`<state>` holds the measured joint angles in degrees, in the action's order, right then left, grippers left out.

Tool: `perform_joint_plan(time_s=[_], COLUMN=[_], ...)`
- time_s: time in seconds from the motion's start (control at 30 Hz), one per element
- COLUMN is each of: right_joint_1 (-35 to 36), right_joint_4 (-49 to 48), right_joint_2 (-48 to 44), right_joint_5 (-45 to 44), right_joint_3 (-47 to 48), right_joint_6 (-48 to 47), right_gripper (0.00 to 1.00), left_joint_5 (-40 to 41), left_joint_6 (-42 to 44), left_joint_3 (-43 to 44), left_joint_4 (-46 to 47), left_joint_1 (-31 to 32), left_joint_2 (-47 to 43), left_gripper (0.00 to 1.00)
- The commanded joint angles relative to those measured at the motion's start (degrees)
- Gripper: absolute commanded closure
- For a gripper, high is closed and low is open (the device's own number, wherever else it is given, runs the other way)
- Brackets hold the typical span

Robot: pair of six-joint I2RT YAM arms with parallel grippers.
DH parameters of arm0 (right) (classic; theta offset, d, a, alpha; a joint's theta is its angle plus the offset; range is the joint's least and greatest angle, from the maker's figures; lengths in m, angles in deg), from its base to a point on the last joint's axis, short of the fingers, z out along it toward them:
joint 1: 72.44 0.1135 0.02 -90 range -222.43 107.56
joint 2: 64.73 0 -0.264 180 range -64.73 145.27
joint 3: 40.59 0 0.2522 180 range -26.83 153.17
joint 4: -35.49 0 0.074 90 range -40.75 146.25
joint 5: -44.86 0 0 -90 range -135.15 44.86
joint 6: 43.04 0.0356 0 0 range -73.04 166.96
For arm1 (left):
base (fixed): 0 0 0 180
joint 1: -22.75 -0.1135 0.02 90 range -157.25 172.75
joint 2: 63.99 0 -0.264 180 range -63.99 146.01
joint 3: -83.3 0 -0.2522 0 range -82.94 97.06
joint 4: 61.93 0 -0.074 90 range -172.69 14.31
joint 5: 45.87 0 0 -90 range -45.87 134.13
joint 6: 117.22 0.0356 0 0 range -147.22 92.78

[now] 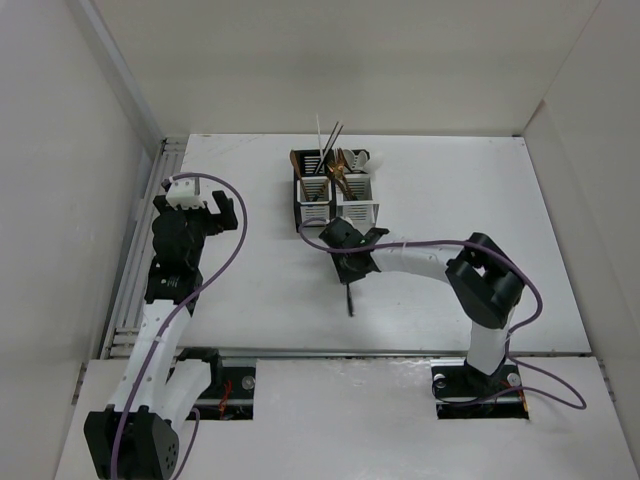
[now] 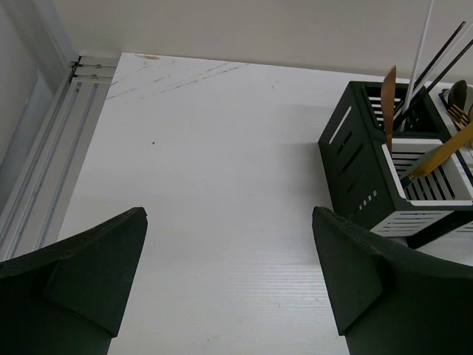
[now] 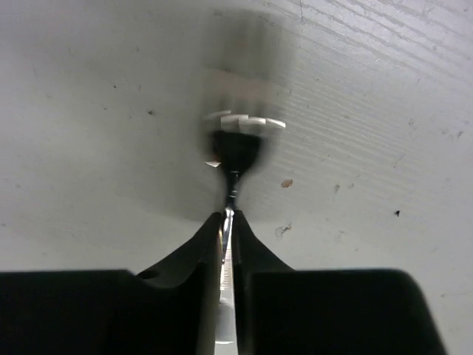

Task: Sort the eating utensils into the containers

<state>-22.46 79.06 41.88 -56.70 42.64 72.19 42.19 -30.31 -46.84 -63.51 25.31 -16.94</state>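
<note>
The paired containers (image 1: 335,195) stand at the table's back middle, the black one on the left and the white one on the right. They hold copper-gold pieces (image 1: 340,170), black chopsticks (image 1: 332,140) and a white spoon (image 1: 372,158). My right gripper (image 1: 348,262) is just in front of them, shut on a slim dark-handled utensil (image 1: 350,298) whose end hangs toward the near side. In the right wrist view (image 3: 235,151) its dark end looks blurred. My left gripper (image 1: 205,200) is open and empty at the left. In its wrist view (image 2: 229,259) the containers (image 2: 362,170) are on the right.
White walls enclose the table. A metal rail (image 1: 135,260) runs along the left edge. The right arm's elbow (image 1: 485,285) rises at the right. The purple cable (image 1: 235,250) loops off the left arm.
</note>
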Motion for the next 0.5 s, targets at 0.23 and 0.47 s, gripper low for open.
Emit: perform_joint_plan(time_s=[0.23,0.47], right_joint_1=[-0.05,-0.05], right_joint_4=[-4.04,-17.75], right_joint_2=[1.59,-13.25], right_joint_5=[2.32,6.28], right_joint_3=[-0.38,-5.4], right_joint_6=[-3.87,-14.23], right_gripper=[1.0,1.0], left_joint_5=[0.26,1.32], left_joint_6=[-0.6,0.45], left_joint_3=[-0.14,-0.15], left_joint_4=[1.79,1.79], left_joint_1=[0.24,0.24], left_joint_2=[-1.08,-0.56], left_gripper=[0.07,0.07])
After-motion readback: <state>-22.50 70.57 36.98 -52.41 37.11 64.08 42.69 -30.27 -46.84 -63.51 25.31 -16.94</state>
